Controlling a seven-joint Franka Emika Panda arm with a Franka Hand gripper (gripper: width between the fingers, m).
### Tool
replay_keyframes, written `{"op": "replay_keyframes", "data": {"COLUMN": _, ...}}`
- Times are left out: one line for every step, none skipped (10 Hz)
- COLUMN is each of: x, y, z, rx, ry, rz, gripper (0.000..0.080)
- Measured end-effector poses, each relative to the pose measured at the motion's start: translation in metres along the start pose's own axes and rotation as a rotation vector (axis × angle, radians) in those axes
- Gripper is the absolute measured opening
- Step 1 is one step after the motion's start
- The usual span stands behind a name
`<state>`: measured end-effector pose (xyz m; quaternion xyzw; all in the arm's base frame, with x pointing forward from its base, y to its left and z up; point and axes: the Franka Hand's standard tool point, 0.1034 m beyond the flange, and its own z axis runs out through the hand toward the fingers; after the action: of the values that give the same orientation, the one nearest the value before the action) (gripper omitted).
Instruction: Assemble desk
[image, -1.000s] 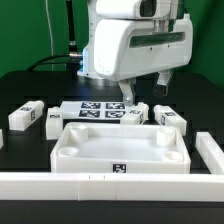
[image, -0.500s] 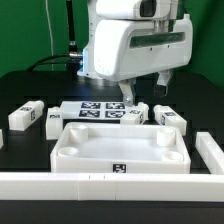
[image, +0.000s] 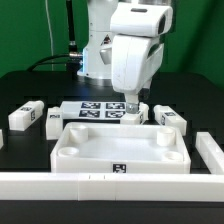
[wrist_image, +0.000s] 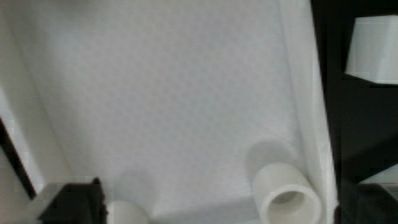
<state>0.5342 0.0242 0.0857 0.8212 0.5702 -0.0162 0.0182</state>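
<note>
on the black counter (image: 25, 88), in the middle and toward the front, lies the desk slab (image: 118, 145), rim upward, its hollow side open to the camera and nothing standing in it. none of the legs is fitted to it. all four lie loose on the counter behind it: the first leg (image: 22, 117) and the second leg (image: 54, 121) are toward the exterior view's left, the third leg (image: 137, 115) is just behind the slab's far rim, and the fourth leg (image: 169, 119) is toward the exterior view's right. by this showing the assembly is hardly begun, and picking up, placing and fastening each of the four legs are all left to do. the arm (image: 135, 50) reaches down by the third leg, and i cannot tell whether it touches that leg. its jaws are spread wide with nothing between them. the wrist view looks into the slab's smooth floor (wrist_image: 178, 110), with two round stubs (wrist_image: 285, 192) near its wall, likely seats for legs. counted: one slab, four legs, one marker board (image: 95, 110) flat behind the slab, one arm. a white rail (image: 100, 186) runs along the front, and a further white stretch shows at the exterior view's right; whether they are one piece i cannot tell.
</note>
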Motion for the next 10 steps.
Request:
{"op": "replay_keyframes", "data": {"x": 0.0, "y": 0.0, "z": 0.001, "rx": 0.001, "ry": 0.0, "rz": 0.0, "gripper": 0.0649}}
{"op": "replay_keyframes", "data": {"x": 0.0, "y": 0.0, "z": 0.001, "rx": 0.001, "ry": -0.001, "rz": 0.0, "gripper": 0.0649}}
{"op": "replay_keyframes", "data": {"x": 0.0, "y": -0.001, "z": 0.002, "rx": 0.003, "ry": -0.001, "rz": -0.002, "gripper": 0.0649}}
{"op": "replay_keyframes", "data": {"x": 0.001, "y": -0.006, "z": 0.007, "rx": -0.014, "ry": 0.013, "rz": -0.086, "gripper": 0.0649}}
{"op": "replay_keyframes", "data": {"x": 0.001, "y": -0.015, "z": 0.014, "rx": -0.005, "ry": 0.013, "rz": -0.15, "gripper": 0.0649}}
{"op": "replay_keyframes", "data": {"x": 0.003, "y": -0.018, "z": 0.018, "rx": 0.008, "ry": 0.01, "rz": -0.216, "gripper": 0.0649}}
{"op": "replay_keyframes", "data": {"x": 0.007, "y": -0.018, "z": 0.024, "rx": 0.021, "ry": 0.006, "rz": -0.296, "gripper": 0.0649}}
{"op": "replay_keyframes", "data": {"x": 0.009, "y": -0.02, "z": 0.026, "rx": 0.027, "ry": 0.004, "rz": -0.286, "gripper": 0.0649}}
{"op": "replay_keyframes", "data": {"x": 0.007, "y": -0.019, "z": 0.026, "rx": 0.026, "ry": 0.004, "rz": -0.283, "gripper": 0.0649}}
{"op": "replay_keyframes", "data": {"x": 0.007, "y": -0.019, "z": 0.026, "rx": 0.027, "ry": 0.004, "rz": -0.282, "gripper": 0.0649}}
